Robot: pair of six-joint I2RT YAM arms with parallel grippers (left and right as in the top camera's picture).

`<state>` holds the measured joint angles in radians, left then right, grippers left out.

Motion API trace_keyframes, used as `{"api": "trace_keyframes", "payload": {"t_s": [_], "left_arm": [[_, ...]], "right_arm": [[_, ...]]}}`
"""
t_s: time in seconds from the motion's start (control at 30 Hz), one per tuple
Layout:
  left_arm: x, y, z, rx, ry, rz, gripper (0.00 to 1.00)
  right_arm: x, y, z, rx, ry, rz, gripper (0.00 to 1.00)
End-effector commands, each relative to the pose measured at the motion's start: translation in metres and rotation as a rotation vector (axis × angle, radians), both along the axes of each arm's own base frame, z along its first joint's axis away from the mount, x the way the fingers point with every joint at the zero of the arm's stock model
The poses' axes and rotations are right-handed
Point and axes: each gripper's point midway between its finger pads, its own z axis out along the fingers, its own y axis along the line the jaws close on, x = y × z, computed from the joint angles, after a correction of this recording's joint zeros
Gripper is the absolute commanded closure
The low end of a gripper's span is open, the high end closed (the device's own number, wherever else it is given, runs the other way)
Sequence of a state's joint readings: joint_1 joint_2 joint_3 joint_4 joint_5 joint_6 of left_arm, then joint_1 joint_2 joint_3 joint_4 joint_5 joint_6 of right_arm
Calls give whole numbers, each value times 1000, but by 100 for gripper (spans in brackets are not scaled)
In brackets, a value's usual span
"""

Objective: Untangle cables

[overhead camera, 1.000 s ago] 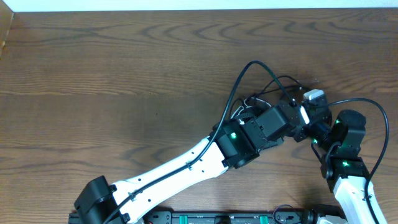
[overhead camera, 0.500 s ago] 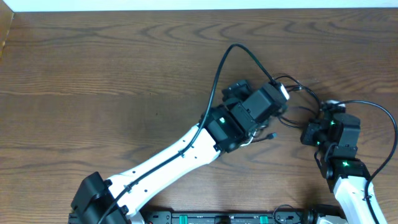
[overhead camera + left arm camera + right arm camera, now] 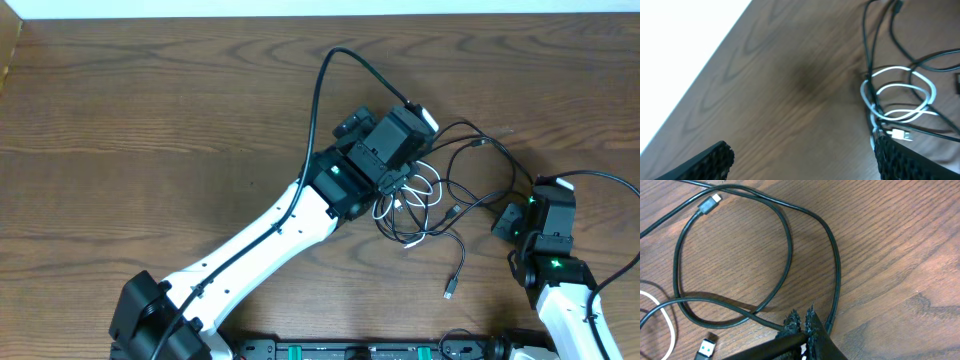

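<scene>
Brown wood-grain tabletop (image 3: 150,120), bare toward its left.

Item one: left gripper (image 3: 805,159), released, jaws wide with nothing between them, hovering at the tangle's left edge.

Item two: short white coiled cord (image 3: 900,95), looped among thin black flexible cords (image 3: 470,215), lying right of centre, with one small plug end (image 3: 449,293) trailing toward the near edge.

Item three: right gripper (image 3: 802,324), clenched, seemingly pinching a black strand at its tips (the contact is partly hidden).

We judge the step a pull-apart, just let go. Next calls for a fresh pinch on the white coil, drawn away from the held strand.

A second ago both grippers crowded over a tight bundle. Now they sit apart and the cords lie spread.
</scene>
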<state>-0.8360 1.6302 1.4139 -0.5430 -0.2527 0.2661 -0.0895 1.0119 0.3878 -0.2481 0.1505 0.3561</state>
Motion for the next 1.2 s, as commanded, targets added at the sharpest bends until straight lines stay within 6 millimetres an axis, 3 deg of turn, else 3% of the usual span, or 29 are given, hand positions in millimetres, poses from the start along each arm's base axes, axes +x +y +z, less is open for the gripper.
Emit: {"api": "trace_keyframes", "payload": {"t_s": [0.0,0.37,0.57,0.73,0.87,0.93,1.0,1.07,1.17], "left_arm": [[-2,-9,-8,-45,61,-29,9],[5,-15,-79,70,170,-22,9],[4,-16,-96,75,206,2,9],[-9,-29,-106,20,294,-42,9],[-12,-31,-110,-1,320,-28,8],[-12,-31,-110,1,321,-28,8],[-12,-31,-110,-6,324,-18,9],[-12,-31,-110,-12,327,-9,9],[-12,-30,-110,-15,328,-2,9]], "right_arm": [[1,1,2,19,-9,-8,99],[2,4,2,30,-10,6,99],[2,4,2,31,-10,6,99],[2,4,2,31,-10,6,99],[2,4,2,31,-10,6,85],[2,4,2,31,-10,6,73],[2,4,2,31,-10,5,52],[2,4,2,31,-10,5,41],[2,4,2,31,-10,5,34]]}}
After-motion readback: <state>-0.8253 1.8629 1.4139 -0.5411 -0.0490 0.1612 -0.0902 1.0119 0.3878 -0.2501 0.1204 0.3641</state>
